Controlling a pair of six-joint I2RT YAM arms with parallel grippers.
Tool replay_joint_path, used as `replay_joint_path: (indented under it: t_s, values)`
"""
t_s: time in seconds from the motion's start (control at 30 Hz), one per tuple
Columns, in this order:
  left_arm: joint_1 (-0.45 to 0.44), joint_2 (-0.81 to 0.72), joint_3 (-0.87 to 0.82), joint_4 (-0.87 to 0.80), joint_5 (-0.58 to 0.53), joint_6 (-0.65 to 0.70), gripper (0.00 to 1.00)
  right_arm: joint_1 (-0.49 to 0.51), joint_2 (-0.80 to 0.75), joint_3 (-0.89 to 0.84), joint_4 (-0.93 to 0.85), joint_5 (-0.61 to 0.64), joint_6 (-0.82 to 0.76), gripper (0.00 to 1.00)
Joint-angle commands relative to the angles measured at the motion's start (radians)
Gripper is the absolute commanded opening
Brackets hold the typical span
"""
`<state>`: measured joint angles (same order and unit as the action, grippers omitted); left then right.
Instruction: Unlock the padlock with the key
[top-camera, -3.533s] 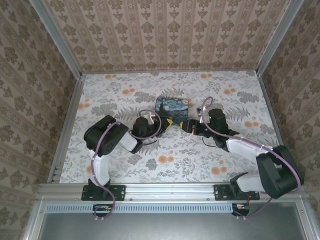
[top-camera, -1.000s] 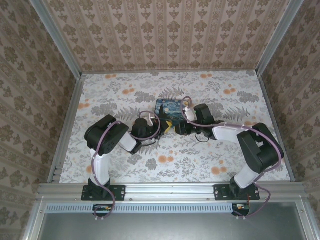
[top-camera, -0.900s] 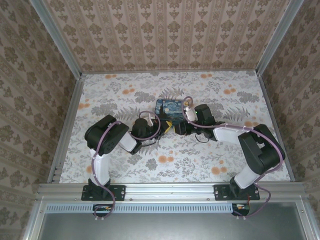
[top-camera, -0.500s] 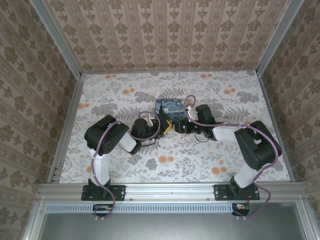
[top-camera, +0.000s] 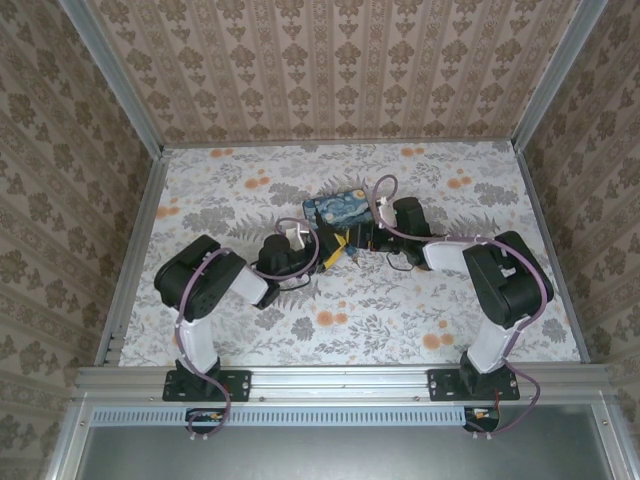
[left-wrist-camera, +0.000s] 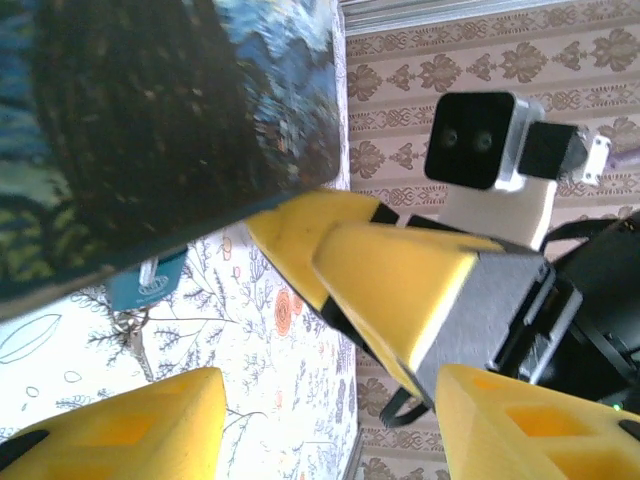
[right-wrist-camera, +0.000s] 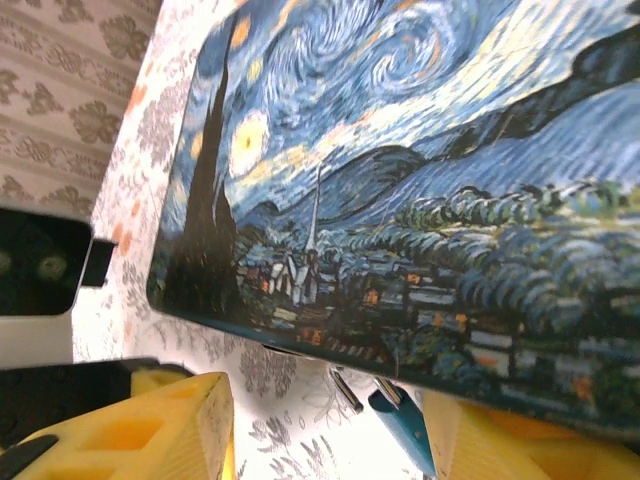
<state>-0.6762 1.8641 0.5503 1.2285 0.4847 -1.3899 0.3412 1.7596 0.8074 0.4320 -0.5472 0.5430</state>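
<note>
Your left pincer (left-wrist-camera: 330, 392) and right pincer (right-wrist-camera: 328, 400) both gape half open, gripping nothing, nose to nose, likely because the padlock (right-wrist-camera: 400, 425) sits tucked beneath the box (right-wrist-camera: 400, 180) edge.

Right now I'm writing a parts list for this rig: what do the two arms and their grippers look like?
Both the left arm and right arm have bulky black joint housings, white links and lilac cables looping alongside. The left gripper and right gripper carry blocky yellow wedge fingers with recessed pockets on dark bodies. A white, black-faced camera block sits on the right wrist.
</note>
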Motion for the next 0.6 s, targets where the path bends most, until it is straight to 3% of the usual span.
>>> replay_joint_path:
  t_s: [0.0,0.33,0.57]
  values:
    - [0.011,-0.08,0.024,-0.107,0.018,0.081,0.59,-0.018,0.015,0.008,0.056,-0.023,0.031,0.54]
    - [0.071,-0.287,0.172,-0.639,-0.012,0.353,0.7,-0.018,-0.091,-0.158,0.074,0.007,-0.015,0.53]
    - [0.101,-0.373,0.303,-1.037,-0.156,0.572,0.74,-0.018,-0.042,-0.128,0.016,0.039,-0.094,0.52]
